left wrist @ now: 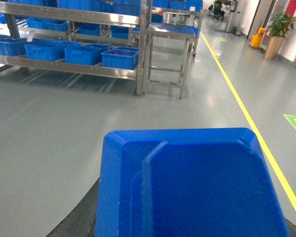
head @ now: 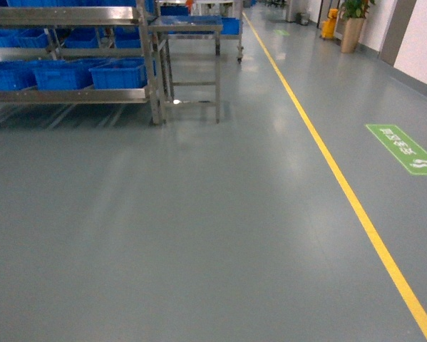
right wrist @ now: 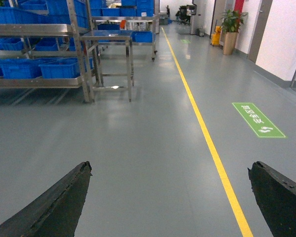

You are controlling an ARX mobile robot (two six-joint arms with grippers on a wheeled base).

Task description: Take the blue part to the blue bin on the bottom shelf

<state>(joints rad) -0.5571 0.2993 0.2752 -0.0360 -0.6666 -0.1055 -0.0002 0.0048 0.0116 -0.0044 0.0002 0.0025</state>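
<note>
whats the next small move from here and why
Probably drive the base forward and left toward the rack. The left pincer seems to already hold the blue part, which fills its view, while the blue bins on the bottom shelf sit far across bare floor. The right pincer is open, holding nothing.

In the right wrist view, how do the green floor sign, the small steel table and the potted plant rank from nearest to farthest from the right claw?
From the right claw, whose fingers stand wide apart:
1. Green floor sign, on the floor ahead to the right, beyond the yellow line.
2. Small steel table, ahead to the left, beside the rack.
3. Potted plant, far down the aisle at the right wall.
</note>
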